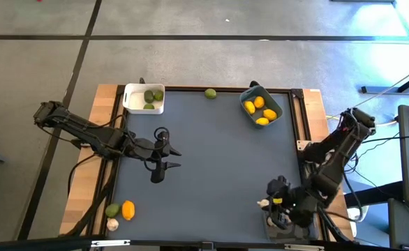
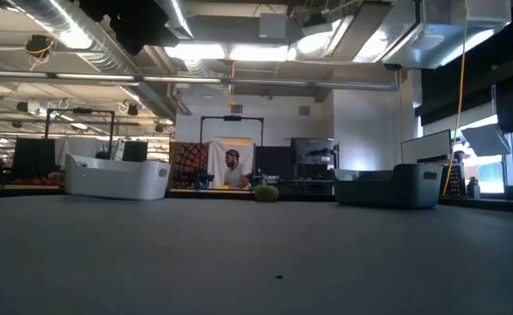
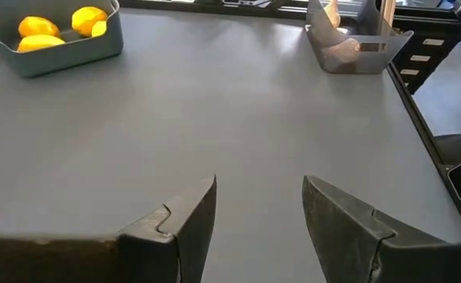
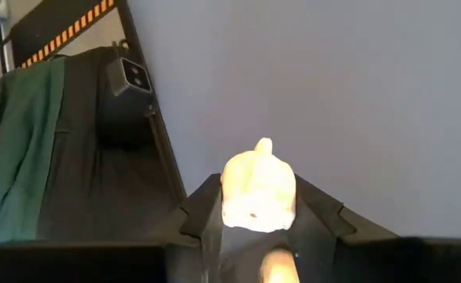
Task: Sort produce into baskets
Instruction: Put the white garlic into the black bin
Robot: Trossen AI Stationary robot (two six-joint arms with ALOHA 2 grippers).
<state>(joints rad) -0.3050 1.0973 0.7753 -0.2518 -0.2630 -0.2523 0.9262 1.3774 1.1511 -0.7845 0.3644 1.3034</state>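
Right gripper (image 4: 254, 228): pinching a garlic bulb (image 4: 258, 192) between its dark fingers, down at the near right corner of the grey mat (image 1: 211, 160), over the clear tray (image 3: 355, 43).
Garlic: whitish, lumpy, stem tip sticking out forward away from the wrist, so its long axis runs along the fingers.
Left gripper (image 1: 164, 148): fingers spread apart, nothing between them, hovering over the left half of the mat.
White basket (image 1: 143, 99): smooth, rounded corners, far left, three green fruits inside.
Blue-grey basket (image 1: 260, 104): deeper, far right, sat at an angle, yellow lemons (image 1: 262, 110) in it.
Loose bits: one green fruit (image 1: 211, 93) at the far edge; a green one, an orange lemon (image 1: 128, 210) and a garlic at the near left corner.
Low view only: a person (image 2: 232, 169) way back in the room.
Left wrist only: the clear tray's see-through walls.
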